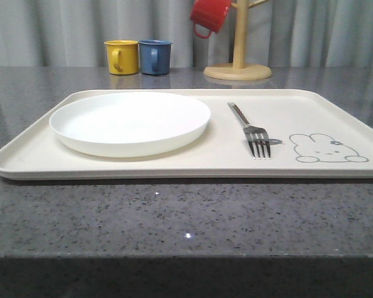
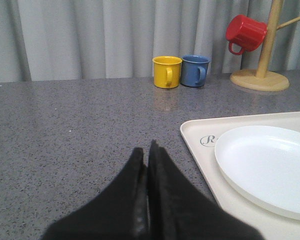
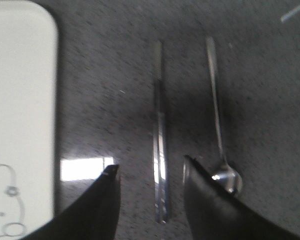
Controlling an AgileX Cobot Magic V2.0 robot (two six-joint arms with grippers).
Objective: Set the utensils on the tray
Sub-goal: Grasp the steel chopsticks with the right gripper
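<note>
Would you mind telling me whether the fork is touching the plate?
Apart. The front view shows the fork lying on the tray to the right of the plate, with a bare strip of tray between them.

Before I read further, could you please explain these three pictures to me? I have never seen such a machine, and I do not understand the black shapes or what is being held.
This is a table robot with two arms, each ending in a two-fingered gripper. One picture looks forward over the table. The other two come from cameras on the wrists, so the black shapes are the grippers' own fingers.

On the grey table lies a cream tray with a white plate and a fork on it. Behind stand a yellow mug and a blue mug, and a red mug hangs on a wooden stand.

The left gripper is shut and holds nothing. The right gripper is open above the chopsticks, which lie on the table beside a spoon, off the tray. Nothing is held.
</note>
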